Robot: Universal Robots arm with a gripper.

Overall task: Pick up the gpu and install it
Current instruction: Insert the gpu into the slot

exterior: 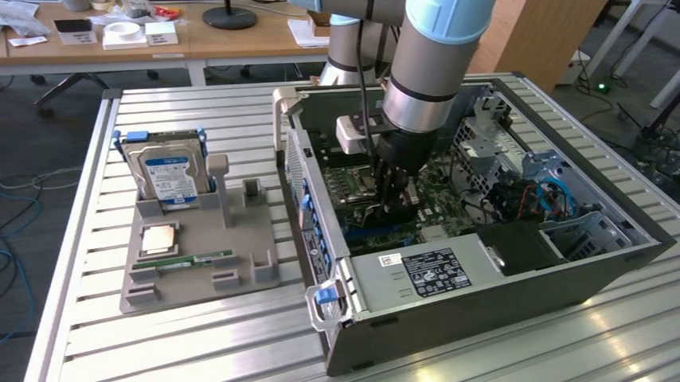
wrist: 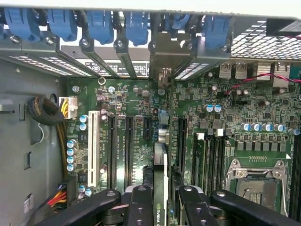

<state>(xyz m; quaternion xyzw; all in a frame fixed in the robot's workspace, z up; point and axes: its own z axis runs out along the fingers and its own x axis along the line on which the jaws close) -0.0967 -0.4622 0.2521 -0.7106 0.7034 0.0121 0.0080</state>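
- Wrist view showed the gripper [wrist: 162,190] pinching the graphics card [wrist: 158,207] edge-on between its two black fingers [wrist: 141,202].
- Straight under the gripper lay the green motherboard [wrist: 197,106] with long black slots [wrist: 128,146]; if the card touched them, I could not tell.
- Exterior view had the gripper low inside the open computer case [exterior: 595,278], well apart from the hard drive [exterior: 170,177] outside.

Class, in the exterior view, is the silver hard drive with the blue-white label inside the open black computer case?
No, the hard drive stands in the grey tray beside the case.
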